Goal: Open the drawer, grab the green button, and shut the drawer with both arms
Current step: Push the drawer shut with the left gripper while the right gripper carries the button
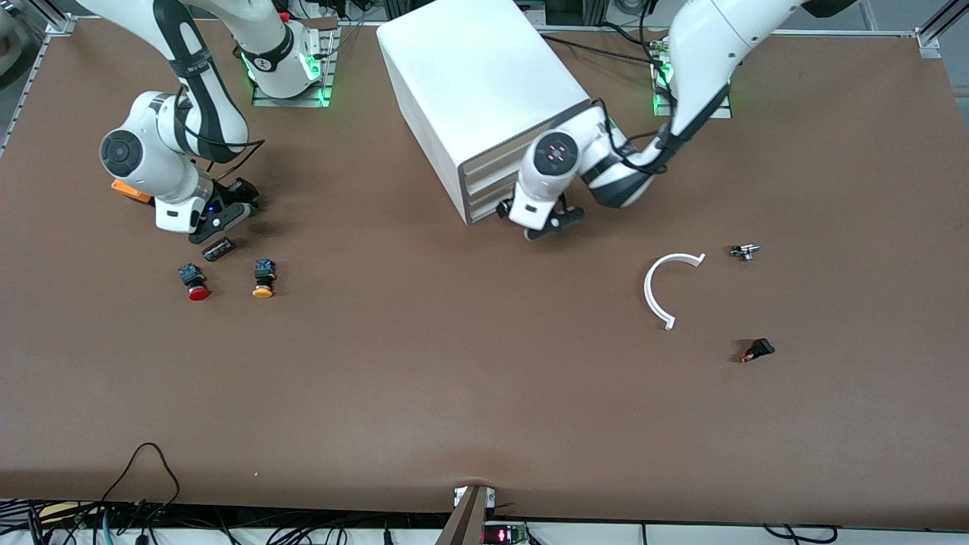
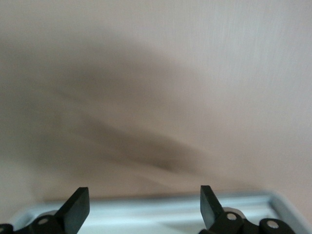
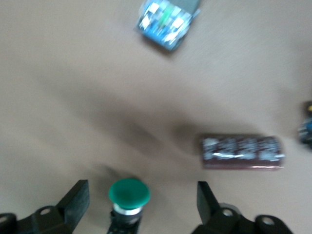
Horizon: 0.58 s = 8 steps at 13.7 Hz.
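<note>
While the right gripper (image 1: 225,216) stood low over the table at middle left of the front view, its fingers (image 3: 75,201) were apart with the green-capped button (image 3: 128,193) between them, touched by neither; judged set down beside the dark cylinder (image 1: 218,249), with the red-capped button (image 1: 194,281) and orange-capped button (image 1: 263,278) lower in frame. Placement reads as grouping buttons at the right arm's end.

Left gripper (image 1: 546,223), upper centre, sat at the cabinet (image 1: 484,98) front by the lowest drawer (image 1: 484,210), fingers (image 2: 78,204) apart, holding nothing. Drawer looked shut or nearly so; the gripper's position fits a push. White arc piece (image 1: 692,260) lay at centre right.
</note>
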{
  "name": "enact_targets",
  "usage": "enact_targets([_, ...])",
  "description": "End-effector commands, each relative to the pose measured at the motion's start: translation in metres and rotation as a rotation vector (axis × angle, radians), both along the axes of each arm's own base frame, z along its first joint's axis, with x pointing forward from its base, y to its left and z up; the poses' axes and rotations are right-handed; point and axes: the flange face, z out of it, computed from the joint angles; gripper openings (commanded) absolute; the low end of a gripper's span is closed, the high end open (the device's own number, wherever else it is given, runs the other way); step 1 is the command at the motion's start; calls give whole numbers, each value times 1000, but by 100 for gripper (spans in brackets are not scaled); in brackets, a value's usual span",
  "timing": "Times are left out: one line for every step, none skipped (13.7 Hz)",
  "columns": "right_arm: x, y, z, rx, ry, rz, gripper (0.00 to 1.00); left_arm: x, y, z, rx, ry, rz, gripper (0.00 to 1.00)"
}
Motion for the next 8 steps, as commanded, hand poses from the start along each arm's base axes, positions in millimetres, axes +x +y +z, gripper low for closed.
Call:
enact_targets([26, -1, 27, 12, -43, -63, 99, 36, 24, 16, -10, -68, -24, 100])
enact_targets([35, 1, 37, 20, -28, -73, 99, 50, 33, 23, -2, -108, -31, 100])
enact_targets([47, 3, 51, 27, -20, -88, 99, 62, 40, 29, 7, -145, -38, 100])
enact_targets([59, 7, 67, 31, -11, -103, 99, 71, 48, 31, 19, -172, -46, 100])
enact_targets([74, 11, 86, 35, 3, -117, 99, 79, 57, 34, 27, -194, -57, 100])
enact_targets([88, 15, 108, 38, 8, -133, 99, 86, 68, 35, 27, -200, -66, 100])
enact_targets([100, 20, 131, 31, 19, -151, 99, 94, 79, 37, 25, -208, -79, 100])
enact_targets([111, 28, 155, 31, 20, -160, 99, 100, 90, 44, 28, -223, -90, 100])
